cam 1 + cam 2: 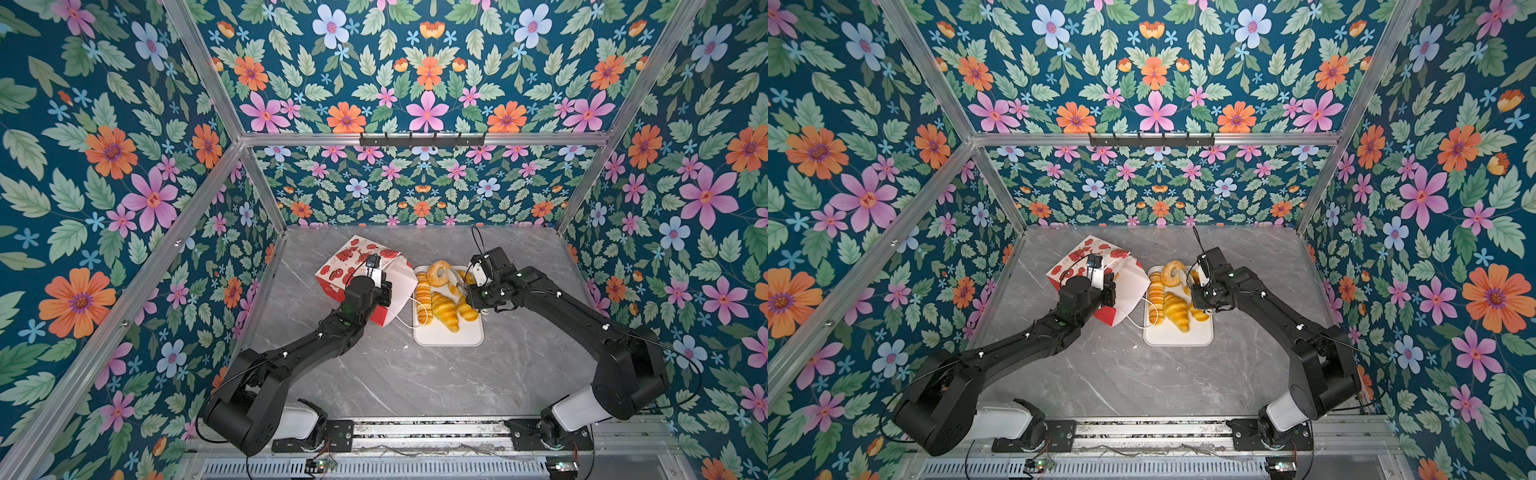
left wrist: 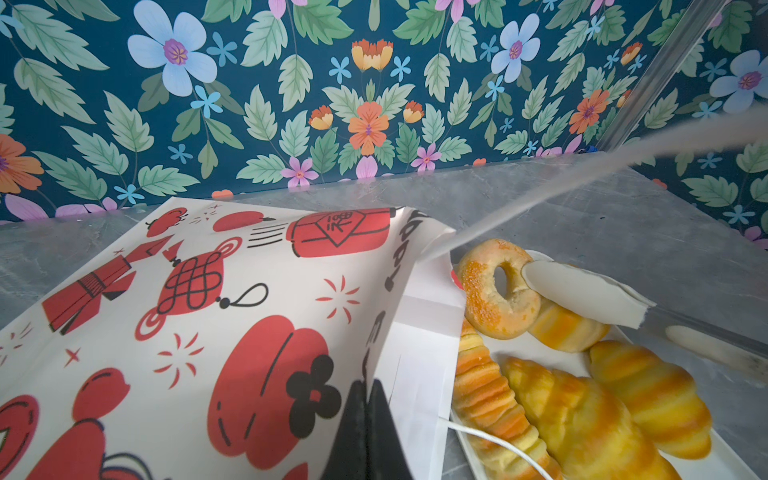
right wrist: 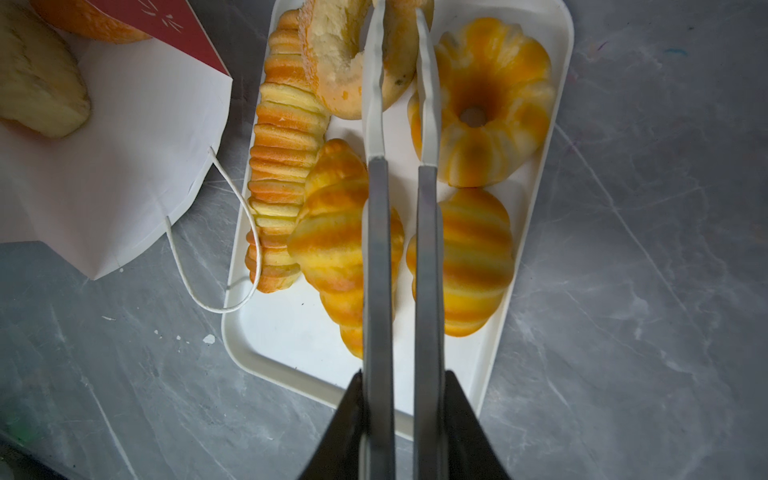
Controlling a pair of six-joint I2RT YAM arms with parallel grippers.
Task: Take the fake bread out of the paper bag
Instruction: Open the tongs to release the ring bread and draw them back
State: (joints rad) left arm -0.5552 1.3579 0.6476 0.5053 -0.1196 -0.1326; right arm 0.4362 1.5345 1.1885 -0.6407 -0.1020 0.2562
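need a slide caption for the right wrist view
right gripper holding tongs over a white tray of fake bread, tips at the ring bagel, paper bag alongside

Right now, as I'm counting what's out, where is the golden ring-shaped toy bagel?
In both top views the bagel lies at the far end of the flat white tray, overlapping the long ridged loaf, right of the white-and-red paper bag.

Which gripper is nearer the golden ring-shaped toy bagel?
Right: the right gripper holds white-tipped tongs over the bagel; the left gripper is farther, jaws shut on the white-and-red paper bag.
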